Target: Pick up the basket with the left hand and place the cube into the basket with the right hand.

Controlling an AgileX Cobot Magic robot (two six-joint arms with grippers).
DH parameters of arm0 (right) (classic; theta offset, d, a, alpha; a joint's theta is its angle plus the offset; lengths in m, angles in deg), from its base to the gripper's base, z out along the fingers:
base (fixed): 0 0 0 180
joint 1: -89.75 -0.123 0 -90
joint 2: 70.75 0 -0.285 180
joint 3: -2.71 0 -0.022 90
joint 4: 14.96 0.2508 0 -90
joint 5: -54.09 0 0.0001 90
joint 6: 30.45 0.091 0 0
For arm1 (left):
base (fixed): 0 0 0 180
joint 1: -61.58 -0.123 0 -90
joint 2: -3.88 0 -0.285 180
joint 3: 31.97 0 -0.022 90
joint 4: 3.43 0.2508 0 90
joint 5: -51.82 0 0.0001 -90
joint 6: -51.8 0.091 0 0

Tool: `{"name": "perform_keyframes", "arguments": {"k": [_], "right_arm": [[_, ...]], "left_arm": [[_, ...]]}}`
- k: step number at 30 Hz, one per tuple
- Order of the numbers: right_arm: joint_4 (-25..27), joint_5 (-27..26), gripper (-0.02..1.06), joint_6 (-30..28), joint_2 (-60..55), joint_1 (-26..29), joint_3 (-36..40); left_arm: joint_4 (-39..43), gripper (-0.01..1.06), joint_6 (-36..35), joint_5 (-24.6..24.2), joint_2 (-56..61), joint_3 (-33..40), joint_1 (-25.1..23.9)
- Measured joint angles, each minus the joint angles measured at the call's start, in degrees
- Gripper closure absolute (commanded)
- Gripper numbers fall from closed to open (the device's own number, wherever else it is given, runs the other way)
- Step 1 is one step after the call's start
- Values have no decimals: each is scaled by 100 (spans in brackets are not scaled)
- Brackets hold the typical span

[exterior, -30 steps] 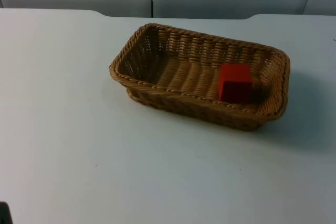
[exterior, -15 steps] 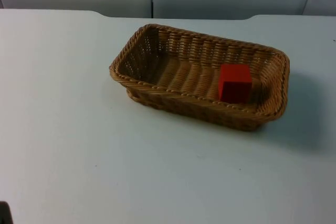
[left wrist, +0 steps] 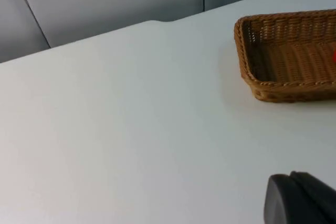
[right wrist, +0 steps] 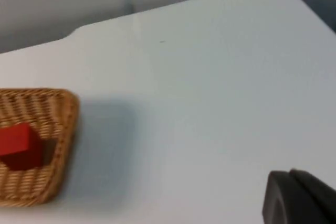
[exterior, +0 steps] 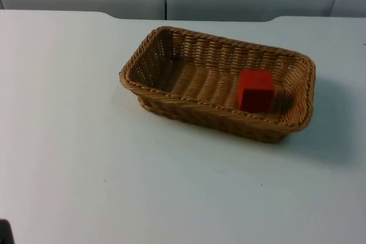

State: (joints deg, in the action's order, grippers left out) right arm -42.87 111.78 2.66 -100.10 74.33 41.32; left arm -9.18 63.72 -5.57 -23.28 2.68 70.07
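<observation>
On the white table top [exterior: 86, 158] rests a rectangular woven wicker basket [exterior: 171, 104], brown, its long axis running from the left arm's side towards the right arm's side, slightly skewed. A red cube [exterior: 255, 90] sits inside it, at the end nearer the right arm, close against the short wall.

Left gripper [left wrist: 302, 198]: withdrawn, well apart from the basket [left wrist: 286, 90], whose short end faces it. Fingers fully shut.

Right gripper [right wrist: 299, 198]: likewise well apart, the basket [right wrist: 65, 129] and cube [right wrist: 18, 142] lying off to one side. Fingers fully shut.

Judgement: the cube is already in the basket and neither gripper holds anything. Any lift falls to the left arm, still away from the basket.
</observation>
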Motion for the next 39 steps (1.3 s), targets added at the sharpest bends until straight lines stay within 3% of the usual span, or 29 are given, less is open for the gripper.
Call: {"name": "perform_keyframes", "arguments": {"k": [1,4,8,14,25,31,34,39], "right_arm": [[570,-137,104,-508,275,0,59],[1581,-321,104,-1632,708,0,84],[1947,-348,104,-2037,1048,0,84],[2009,-229,104,-2189,1435,0,163],[2034,54,104,-2201,1883,0,761],[1705,487,104,-2081,2115,22,761],[1352,722,104,-1924,2115,224,761],[1324,446,104,-1903,2115,893,761]], "left_arm": [[0,105,0,-75,321,90,0],[0,105,0,-239,1274,422,0],[0,105,0,-357,1820,724,0],[-45,105,0,-749,1908,980,0],[-182,105,-10,-931,1908,994,0],[-182,105,-10,-981,1908,1084,0],[-182,105,-10,-981,1908,1097,0],[-182,105,-10,-981,1908,1107,0]]}}
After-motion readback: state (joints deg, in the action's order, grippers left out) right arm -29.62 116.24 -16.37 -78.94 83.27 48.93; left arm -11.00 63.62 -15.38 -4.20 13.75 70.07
